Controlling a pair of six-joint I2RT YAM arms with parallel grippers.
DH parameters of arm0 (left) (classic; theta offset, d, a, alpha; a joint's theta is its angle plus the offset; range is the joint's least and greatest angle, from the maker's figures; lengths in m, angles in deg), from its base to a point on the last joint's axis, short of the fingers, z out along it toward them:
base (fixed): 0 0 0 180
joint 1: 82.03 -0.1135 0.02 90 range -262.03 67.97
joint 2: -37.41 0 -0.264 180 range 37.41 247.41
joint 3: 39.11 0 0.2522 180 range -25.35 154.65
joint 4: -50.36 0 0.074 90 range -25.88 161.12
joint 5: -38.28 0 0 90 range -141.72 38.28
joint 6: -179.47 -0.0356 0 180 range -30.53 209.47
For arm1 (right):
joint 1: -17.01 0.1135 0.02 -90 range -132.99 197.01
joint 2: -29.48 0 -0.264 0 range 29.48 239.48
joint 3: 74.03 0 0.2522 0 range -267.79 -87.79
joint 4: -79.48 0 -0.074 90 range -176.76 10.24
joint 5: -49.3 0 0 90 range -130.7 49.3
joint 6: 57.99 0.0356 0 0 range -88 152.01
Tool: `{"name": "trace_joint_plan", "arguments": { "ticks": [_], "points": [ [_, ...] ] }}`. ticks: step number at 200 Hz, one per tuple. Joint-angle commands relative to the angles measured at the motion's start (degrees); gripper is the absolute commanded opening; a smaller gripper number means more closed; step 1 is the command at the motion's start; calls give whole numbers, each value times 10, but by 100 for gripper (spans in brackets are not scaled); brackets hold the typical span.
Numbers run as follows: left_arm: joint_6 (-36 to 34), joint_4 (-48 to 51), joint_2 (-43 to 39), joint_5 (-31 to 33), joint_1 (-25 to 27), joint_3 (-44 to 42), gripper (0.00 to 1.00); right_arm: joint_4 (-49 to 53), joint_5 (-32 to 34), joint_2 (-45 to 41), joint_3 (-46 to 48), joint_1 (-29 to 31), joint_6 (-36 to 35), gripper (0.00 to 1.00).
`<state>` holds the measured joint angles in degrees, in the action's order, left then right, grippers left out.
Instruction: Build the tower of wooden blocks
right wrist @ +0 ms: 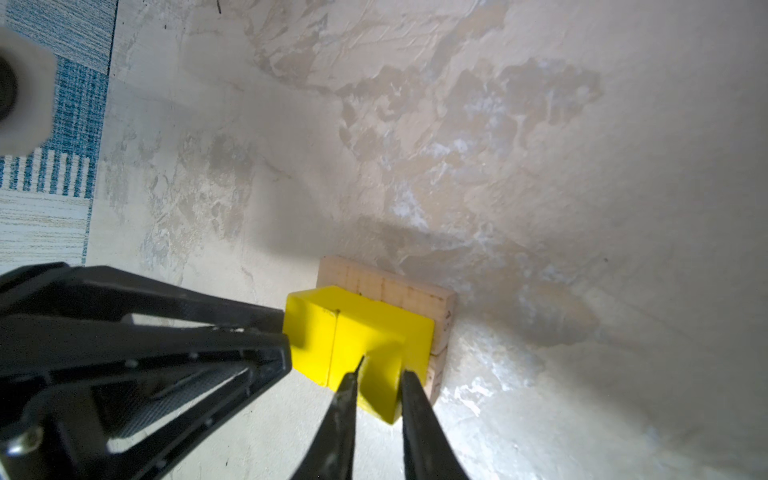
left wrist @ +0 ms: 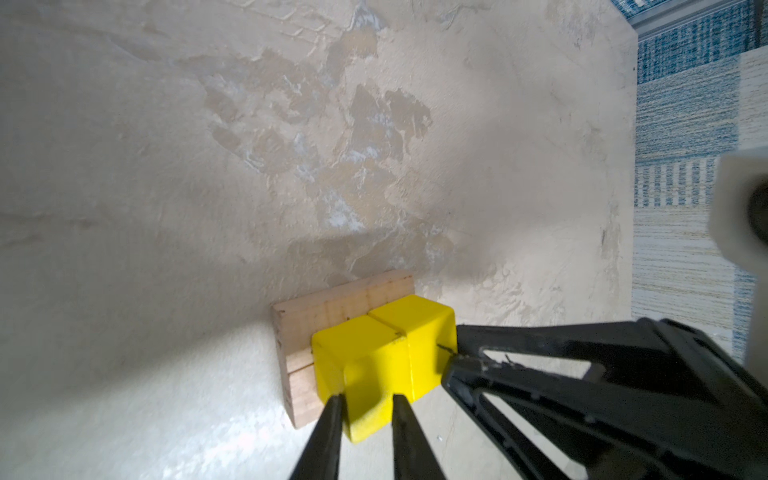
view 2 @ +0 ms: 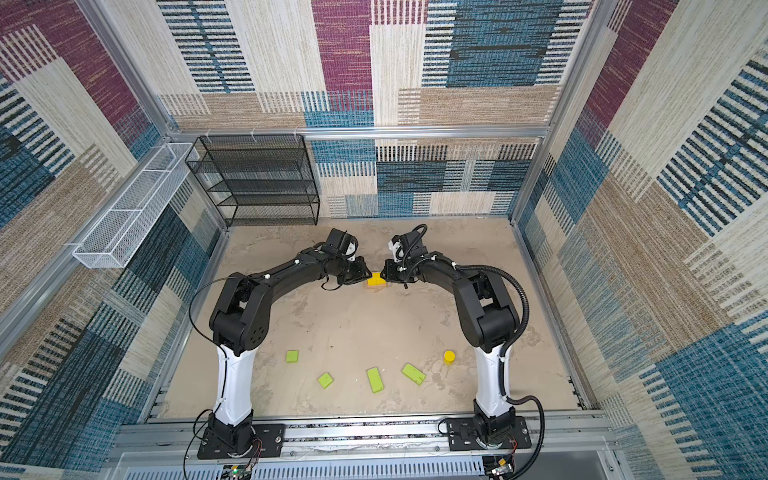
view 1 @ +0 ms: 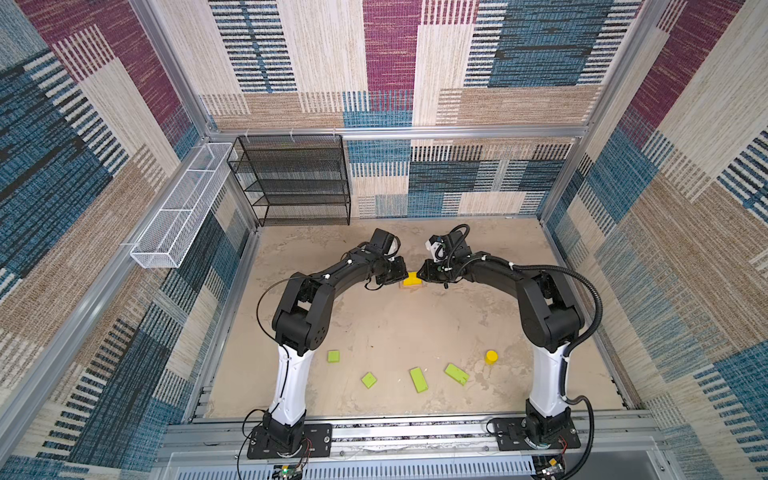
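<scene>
Atop the tan bars [left wrist: 332,307], left gripper [left wrist: 368,399] and right gripper [right wrist: 381,374] each clamp a yellow cube [left wrist: 357,349], apparently aligning them.

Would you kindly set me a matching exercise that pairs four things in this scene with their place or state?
Things:
1. left gripper
2. tan bars
3. yellow cylinder
4. lime-green flat pieces

Places or states:
A. upright and alone on the table
B. lying flat, scattered in a loose row
C. closed on a yellow cube
D. lying side by side, carrying the cubes

Pairs: 1-C, 2-D, 3-A, 4-B
</scene>
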<state>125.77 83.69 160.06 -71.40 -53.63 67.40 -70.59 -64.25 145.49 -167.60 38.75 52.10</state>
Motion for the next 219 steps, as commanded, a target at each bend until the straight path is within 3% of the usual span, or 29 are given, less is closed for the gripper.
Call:
{"name": "trace_joint_plan", "arguments": {
  "ticks": [1, 79, 219],
  "points": [
    [9, 7, 1, 0, 0, 5, 29, -13, -6, -4, 1, 0, 6, 23],
    [8, 11, 1, 4, 0, 6, 37, -14, -10, -4, -1, 0, 7, 30],
    [5, 13, 2, 4, -1, 7, 37, -16, -17, 4, -6, 2, 12, 23]
  ]
}}
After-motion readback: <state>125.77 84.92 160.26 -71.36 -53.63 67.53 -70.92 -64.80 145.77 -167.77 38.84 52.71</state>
